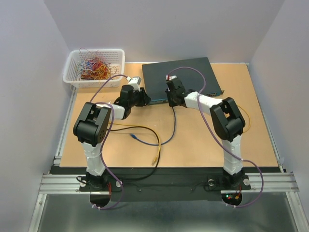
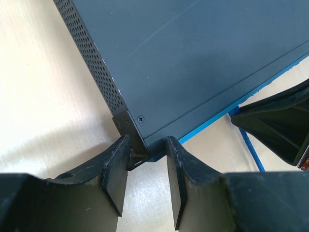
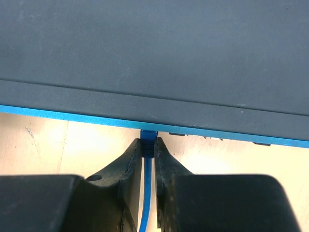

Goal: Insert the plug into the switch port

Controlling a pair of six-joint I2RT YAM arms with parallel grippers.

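Observation:
The switch (image 1: 183, 76) is a flat dark box with a blue front edge, lying at the back of the table. The blue plug (image 3: 149, 137) is pinched between my right gripper's (image 3: 149, 147) fingers, its nose against the blue front strip of the switch (image 3: 154, 58); its blue cable (image 3: 147, 193) trails back between the fingers. My left gripper (image 2: 147, 145) straddles the near left corner of the switch (image 2: 193, 63), one finger on the mounting ear, the other on the front face. In the top view the left gripper (image 1: 144, 99) and the right gripper (image 1: 171, 99) sit side by side at the front edge.
A white basket (image 1: 70, 77) of coloured wires stands at the back left. Loose yellow cable (image 1: 145, 127) and dark cable (image 1: 173, 123) lie between the arms, with a yellow plug (image 1: 154, 162) near the front edge. The right gripper's black body (image 2: 280, 121) shows beside the left one.

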